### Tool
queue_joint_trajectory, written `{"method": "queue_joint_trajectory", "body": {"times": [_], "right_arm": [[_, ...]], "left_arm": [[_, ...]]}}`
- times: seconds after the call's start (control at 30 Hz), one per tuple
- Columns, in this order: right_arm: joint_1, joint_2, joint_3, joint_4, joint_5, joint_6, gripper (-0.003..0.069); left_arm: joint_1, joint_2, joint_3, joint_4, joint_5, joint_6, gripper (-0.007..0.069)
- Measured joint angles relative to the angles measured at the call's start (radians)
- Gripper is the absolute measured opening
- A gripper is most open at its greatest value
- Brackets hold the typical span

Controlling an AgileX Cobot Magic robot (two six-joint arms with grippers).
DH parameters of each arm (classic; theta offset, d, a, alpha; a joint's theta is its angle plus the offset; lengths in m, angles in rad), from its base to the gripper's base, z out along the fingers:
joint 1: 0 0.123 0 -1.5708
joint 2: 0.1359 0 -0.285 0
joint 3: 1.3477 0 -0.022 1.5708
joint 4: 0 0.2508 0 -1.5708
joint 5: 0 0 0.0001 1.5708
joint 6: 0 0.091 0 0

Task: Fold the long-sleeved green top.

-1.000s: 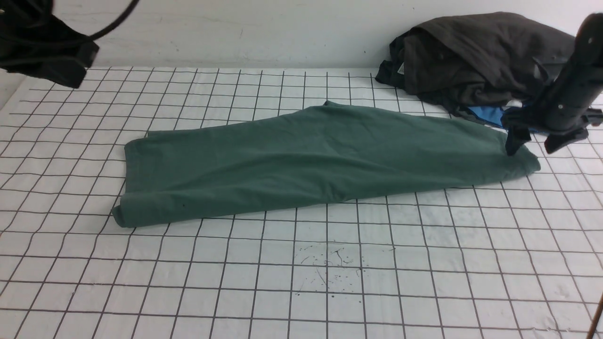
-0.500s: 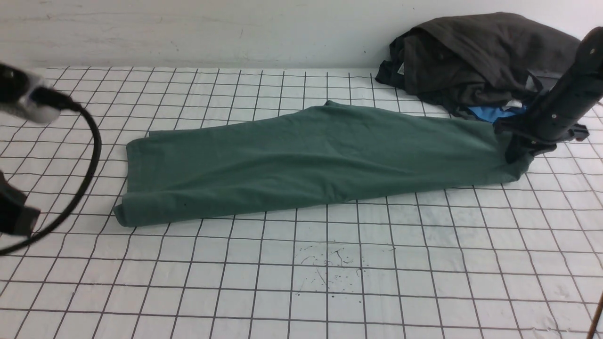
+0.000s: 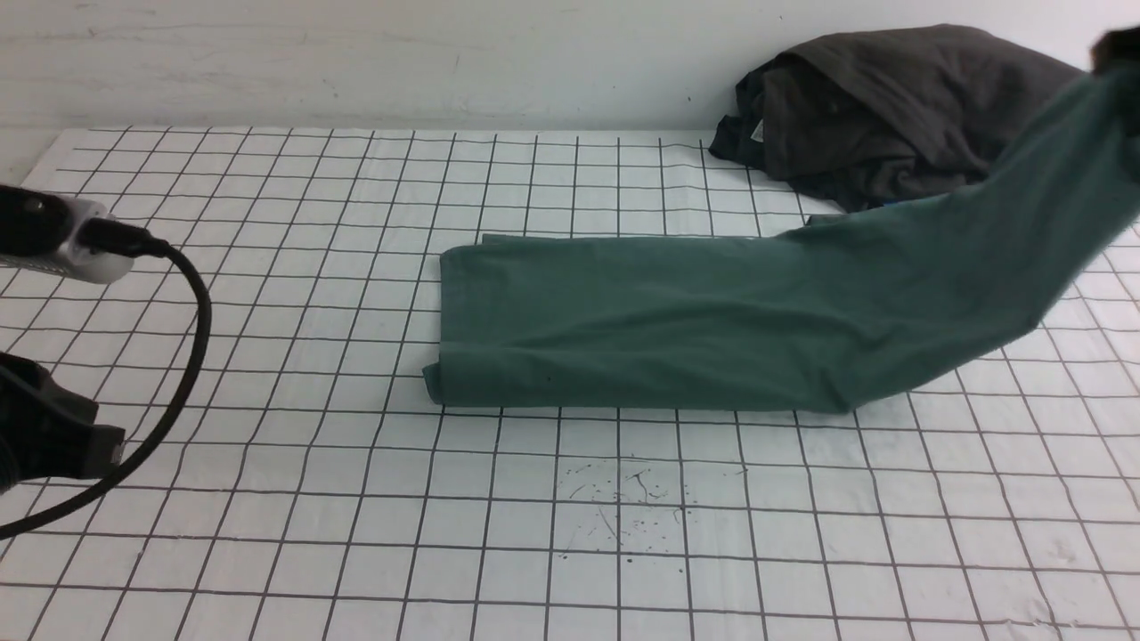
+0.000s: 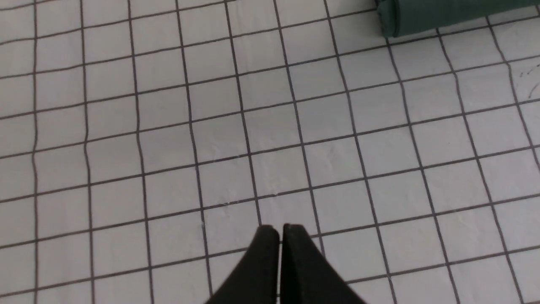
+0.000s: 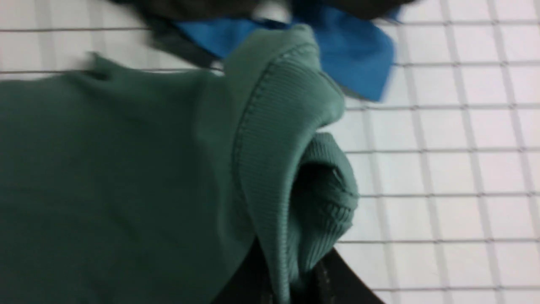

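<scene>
The green long-sleeved top (image 3: 677, 320) lies folded in a long band across the gridded table, its right end lifted high toward the upper right. My right gripper (image 5: 291, 274) is shut on the top's ribbed edge (image 5: 270, 139); in the front view only a dark bit of it (image 3: 1118, 43) shows at the frame's edge. My left gripper (image 4: 280, 230) is shut and empty, high over bare grid at the left, well apart from the top's left end (image 4: 422, 17). The left arm and its cable (image 3: 53, 356) show at the front view's left edge.
A dark charcoal garment pile (image 3: 891, 107) sits at the back right by the wall. A bright blue garment (image 5: 337, 46) lies under it, beneath the lifted end. The table is covered by a white gridded sheet (image 3: 570, 534).
My right gripper has closed on the top's right end and lifted it up and right; the whole top slid to the right. The left arm has come down to the left side.
</scene>
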Motion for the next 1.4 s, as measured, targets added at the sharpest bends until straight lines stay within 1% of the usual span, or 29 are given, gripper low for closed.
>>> {"method": "queue_joint_trajectory", "body": {"times": [0.1,0.13,0.17,0.2,0.23,0.27,0.33,0.37,0.43,0.5,0.6,0.7,0.77,0.8,0.83,0.9,0.93,1.0,1.03,1.1,1.13,1.17,1.27,1.3,1.33,1.37,1.4], "right_arm": [[0.167,0.0,0.001,0.097,-0.025,0.0,0.0045],[0.219,0.014,0.001,0.125,-0.053,0.0,0.0045],[0.249,0.03,0.001,0.14,-0.073,0.0,0.0045],[0.306,0.055,0.001,0.167,-0.12,-0.001,0.0045],[0.315,0.06,0.001,0.172,-0.129,-0.001,0.0045],[0.384,0.115,0.001,0.201,-0.2,-0.001,0.0045],[0.463,0.191,0.002,0.226,-0.305,-0.001,0.0045],[0.469,0.191,0.002,0.227,-0.315,-0.001,0.0045],[0.528,0.268,0.006,0.249,-0.417,0.006,0.0045],[0.553,0.316,0.008,0.266,-0.459,0.009,0.005],[0.575,0.361,0.01,0.299,-0.49,-0.007,0.008],[0.585,0.378,0.012,0.349,-0.534,-0.059,0.0183],[0.588,0.37,0.007,0.374,-0.565,-0.086,0.0274],[0.589,0.367,0.005,0.376,-0.567,-0.088,0.0282],[0.589,0.363,-0.006,0.381,-0.573,-0.1,0.0318],[0.589,0.35,-0.043,0.367,-0.568,-0.129,0.0367],[0.589,0.345,-0.056,0.346,-0.553,-0.135,0.0369],[0.589,0.34,-0.067,0.303,-0.51,-0.136,0.0353],[0.589,0.339,-0.069,0.279,-0.48,-0.133,0.0331],[0.588,0.354,-0.07,0.248,-0.426,-0.113,0.0262],[0.589,0.357,-0.07,0.247,-0.422,-0.108,0.0245],[0.592,0.385,-0.07,0.246,-0.403,-0.093,0.0173],[0.612,0.449,-0.07,0.276,-0.408,-0.084,0.0057],[0.626,0.472,-0.07,0.294,-0.418,-0.085,0.0027],[0.633,0.476,-0.07,0.3,-0.425,-0.088,0.0019],[0.664,0.505,-0.07,0.313,-0.463,-0.106,-0.0001],[0.672,0.507,-0.07,0.313,-0.469,-0.111,-0.0003]], "left_arm": [[-0.025,0.011,0.0,-0.012,-0.004,0.001,-0.0007],[-0.035,0.015,0.0,-0.013,-0.006,0.001,-0.0007],[-0.042,0.017,0.0,-0.015,-0.008,0.001,-0.0007],[-0.05,0.02,0.0,-0.018,-0.008,0.001,-0.0007],[-0.05,0.02,0.0,-0.018,-0.008,0.001,-0.0007],[-0.055,0.024,0.0,-0.019,-0.008,0.001,-0.0007],[-0.058,0.03,0.0,-0.019,-0.008,0.002,-0.0007],[-0.058,0.03,0.0,-0.019,-0.009,0.002,-0.0007],[-0.058,0.032,0.0,-0.019,-0.021,0.002,-0.0007],[-0.058,0.032,0.0,-0.019,-0.026,0.002,-0.0007],[-0.058,0.032,0.0,-0.019,-0.031,0.002,-0.0007],[-0.058,0.032,0.0,-0.019,-0.046,0.002,-0.0007],[-0.058,0.032,0.0,-0.019,-0.047,0.002,-0.0007],[-0.058,0.032,0.0,-0.019,-0.047,0.002,-0.0007],[-0.058,0.032,0.0,-0.019,-0.047,0.002,-0.0007],[-0.058,0.032,0.0,-0.019,-0.048,0.002,-0.0007],[-0.058,0.032,0.0,-0.019,-0.048,0.002,-0.0007],[-0.058,0.032,0.0,-0.019,-0.048,0.002,-0.0007],[-0.058,0.032,0.0,-0.019,-0.048,0.002,-0.0007],[-0.058,0.032,0.0,-0.019,-0.048,0.002,-0.0007],[-0.058,0.032,0.0,-0.019,-0.048,0.002,-0.0007],[-0.058,0.032,0.0,-0.024,-0.048,0.002,-0.0007],[-0.058,0.032,0.0,-0.034,-0.049,0.002,-0.0007],[-0.058,0.032,0.0,-0.039,-0.05,0.002,-0.0007],[-0.058,0.032,0.0,-0.041,-0.051,0.004,-0.0007],[-0.058,0.032,0.0,-0.056,-0.052,0.014,-0.0007],[-0.058,0.032,0.0,-0.058,-0.052,0.018,-0.0007]]}}
